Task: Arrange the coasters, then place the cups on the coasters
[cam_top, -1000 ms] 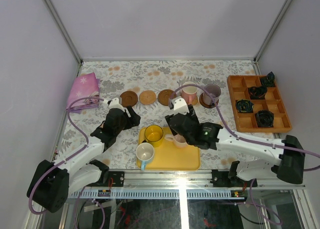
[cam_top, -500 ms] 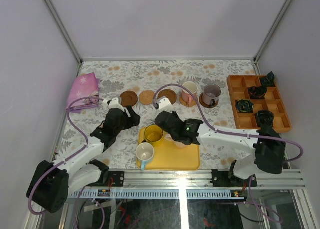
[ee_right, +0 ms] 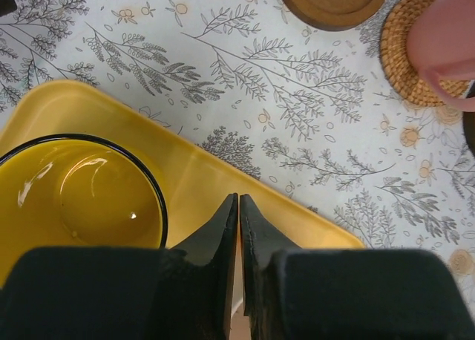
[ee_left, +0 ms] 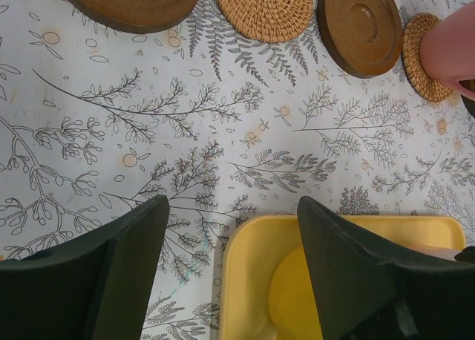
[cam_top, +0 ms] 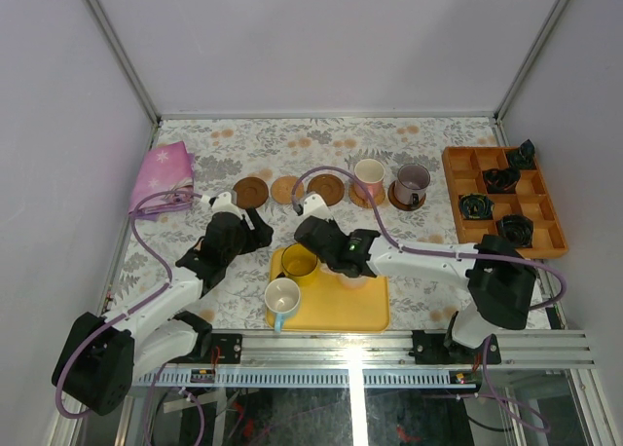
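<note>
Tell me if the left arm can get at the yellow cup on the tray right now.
Probably yes. The left gripper hovers at the tray's left edge, jaws open, the yellow cup just ahead. The right gripper beside the cup leaves little room.

Yellow tray (cam_top: pixel 341 310); pink cloth (cam_top: pixel 161 173) left; orange box (cam_top: pixel 467 162) right (compartmented).

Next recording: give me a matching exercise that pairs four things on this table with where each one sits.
1 translucent yellow cup
2 grey-purple cup
3 pink cup in the coaster row
4 black ring-shaped objects

A on a woven tan coaster
B in the orange divided tray
C on the yellow tray
D on a dark brown coaster

Pairs: 1-C, 2-D, 3-A, 4-B.
</note>
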{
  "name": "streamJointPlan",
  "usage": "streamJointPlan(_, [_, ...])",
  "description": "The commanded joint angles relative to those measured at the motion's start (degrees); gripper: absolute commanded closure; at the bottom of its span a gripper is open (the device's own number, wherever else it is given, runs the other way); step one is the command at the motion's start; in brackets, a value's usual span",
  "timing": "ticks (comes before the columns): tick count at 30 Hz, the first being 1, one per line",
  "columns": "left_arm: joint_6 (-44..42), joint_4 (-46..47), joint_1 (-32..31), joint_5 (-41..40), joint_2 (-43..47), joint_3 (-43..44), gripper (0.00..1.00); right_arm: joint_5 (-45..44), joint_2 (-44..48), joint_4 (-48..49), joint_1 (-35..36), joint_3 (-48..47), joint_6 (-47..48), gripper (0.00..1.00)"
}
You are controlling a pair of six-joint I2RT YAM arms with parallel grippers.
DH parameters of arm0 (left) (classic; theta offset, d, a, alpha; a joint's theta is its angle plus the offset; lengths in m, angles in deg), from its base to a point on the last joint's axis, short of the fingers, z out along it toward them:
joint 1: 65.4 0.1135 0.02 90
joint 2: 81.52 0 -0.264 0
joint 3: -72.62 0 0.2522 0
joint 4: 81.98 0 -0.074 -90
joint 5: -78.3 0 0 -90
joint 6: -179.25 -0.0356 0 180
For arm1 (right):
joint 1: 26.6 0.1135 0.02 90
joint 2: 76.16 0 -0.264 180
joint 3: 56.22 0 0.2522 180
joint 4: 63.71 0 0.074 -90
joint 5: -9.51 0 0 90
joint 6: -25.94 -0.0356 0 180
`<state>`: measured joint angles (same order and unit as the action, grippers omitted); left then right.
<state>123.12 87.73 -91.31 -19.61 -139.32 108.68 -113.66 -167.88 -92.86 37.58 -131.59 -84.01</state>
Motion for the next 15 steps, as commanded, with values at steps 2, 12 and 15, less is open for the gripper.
streamJointPlan(2, [0.15, 2.33, -0.37, 0.27, 0.42, -0.57, 0.30, 3.73, -2.22, 0.81, -0.55, -0.87, -3.11, 0.92])
streamJointPlan(12, [0.06, 1.68, -0.38, 0.02, 1.88, -0.60, 0.30, 10.40, -0.61, -1.32, -0.52, 2.35, -8.15, 0.97])
streamJointPlan(15, [0.15, 1.67, -0.37, 0.16, 1.93, -0.60, 0.30, 12.50, 0.95, -1.54, -0.46, 4.04, -9.44, 0.97])
